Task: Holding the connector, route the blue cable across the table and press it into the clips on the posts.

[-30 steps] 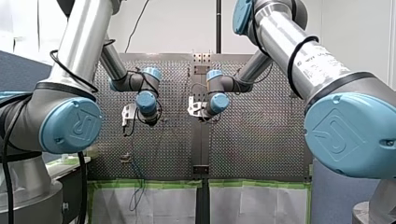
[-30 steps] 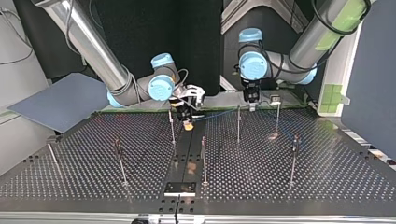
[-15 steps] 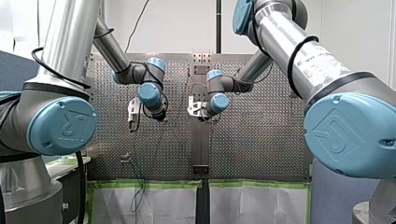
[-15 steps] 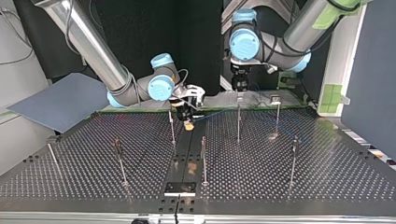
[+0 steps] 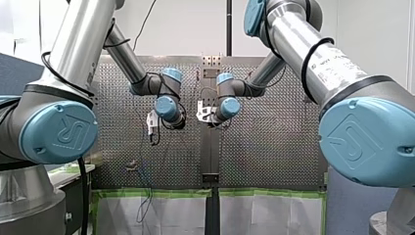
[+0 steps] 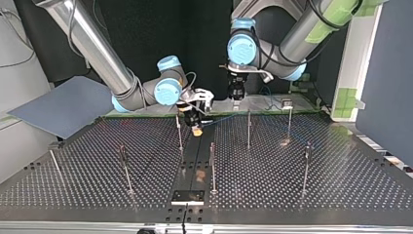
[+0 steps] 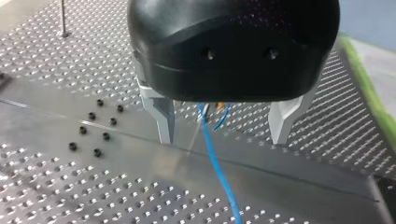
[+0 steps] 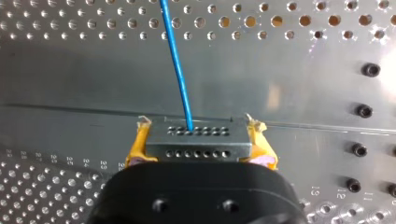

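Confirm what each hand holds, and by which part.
Right hand clamps the connector by its two short ends; left hand is open, holding nothing.

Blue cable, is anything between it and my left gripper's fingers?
Nothing visible. In the left wrist view the blue cable runs ahead of the open left gripper, in line with the gap between its two metal fingers, with nothing between them.
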You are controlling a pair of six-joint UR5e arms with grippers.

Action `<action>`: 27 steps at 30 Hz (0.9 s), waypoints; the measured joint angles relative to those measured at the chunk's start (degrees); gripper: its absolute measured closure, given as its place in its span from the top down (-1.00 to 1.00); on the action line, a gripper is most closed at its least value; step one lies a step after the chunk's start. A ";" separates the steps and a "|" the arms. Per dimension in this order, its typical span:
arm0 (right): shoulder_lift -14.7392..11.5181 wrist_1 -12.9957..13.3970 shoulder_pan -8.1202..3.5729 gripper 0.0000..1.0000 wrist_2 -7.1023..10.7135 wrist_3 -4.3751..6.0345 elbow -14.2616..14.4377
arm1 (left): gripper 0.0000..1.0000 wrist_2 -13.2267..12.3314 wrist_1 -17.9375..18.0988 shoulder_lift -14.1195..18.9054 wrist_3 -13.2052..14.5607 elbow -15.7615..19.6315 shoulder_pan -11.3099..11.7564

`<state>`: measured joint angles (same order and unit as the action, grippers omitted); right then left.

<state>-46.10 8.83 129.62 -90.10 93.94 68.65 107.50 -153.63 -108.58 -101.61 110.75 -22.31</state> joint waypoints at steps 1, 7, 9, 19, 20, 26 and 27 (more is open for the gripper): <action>0.00 -0.01 0.02 -1.00 0.00 -0.01 0.01 | 1.00 0.10 0.06 -0.16 -0.08 -0.40 0.06; 0.00 -0.03 0.09 -1.00 0.00 0.02 0.02 | 1.00 0.03 0.16 -0.49 -0.28 -2.12 0.38; -0.01 -0.03 0.09 -1.00 0.00 0.06 0.01 | 1.00 -0.22 0.20 -0.54 -0.32 -2.25 0.43; -0.01 -0.03 0.07 -1.00 0.00 0.13 0.01 | 1.00 -0.32 0.75 -2.21 -0.51 -3.11 0.59; -0.01 -0.03 0.07 -1.00 0.00 0.13 0.01 | 1.00 -0.07 1.21 -2.73 -0.54 -3.44 0.61; -0.01 -0.03 0.00 -1.00 0.00 0.12 0.00 | 1.00 0.70 2.91 -5.73 -0.79 -5.97 0.46; -0.01 -0.03 0.00 -1.00 0.00 0.12 0.01 | 1.00 0.75 2.82 -6.14 -0.81 -6.34 0.46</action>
<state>-46.11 8.80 129.62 -90.10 94.06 68.66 108.25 -150.81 -114.72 -102.42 104.41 -21.85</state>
